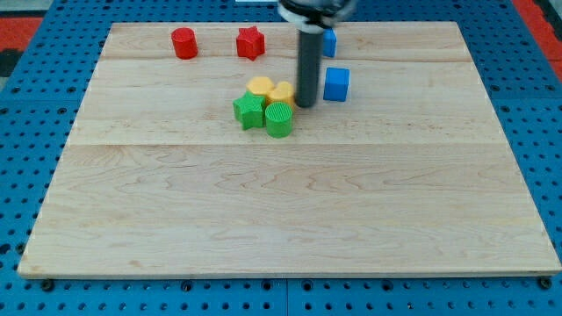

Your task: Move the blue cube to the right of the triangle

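Observation:
The blue cube [336, 84] sits on the wooden board [281, 202] right of centre, in the view's upper part. My tip [306, 104] rests on the board just left of the cube's lower left corner, with a small gap, and close against the right side of a yellow block [283, 93]. A second blue block [330, 42] lies near the view's top, above the cube. The rod hides its left part, so I cannot tell its shape.
A second yellow block [260, 86], a green star [249, 111] and a green cylinder [279, 119] cluster with the first yellow block left of my tip. A red cylinder [183, 43] and a red star [250, 42] lie near the top edge.

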{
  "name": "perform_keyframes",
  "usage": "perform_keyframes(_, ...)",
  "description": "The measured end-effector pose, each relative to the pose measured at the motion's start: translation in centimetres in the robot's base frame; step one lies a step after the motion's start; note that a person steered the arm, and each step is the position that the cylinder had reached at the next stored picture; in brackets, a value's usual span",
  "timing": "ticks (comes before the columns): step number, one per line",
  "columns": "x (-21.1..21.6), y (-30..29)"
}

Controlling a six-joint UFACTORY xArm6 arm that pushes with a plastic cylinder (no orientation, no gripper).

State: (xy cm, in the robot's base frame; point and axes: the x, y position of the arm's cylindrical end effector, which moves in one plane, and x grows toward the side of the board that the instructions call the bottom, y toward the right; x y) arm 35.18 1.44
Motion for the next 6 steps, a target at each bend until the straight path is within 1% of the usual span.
perform_keyframes(2,-1.7,10.0)
perform_keyframes(3,0.0,13.6)
perform_keyframes(5,-8.3,16.0)
perform_keyframes(6,-5.7,16.6)
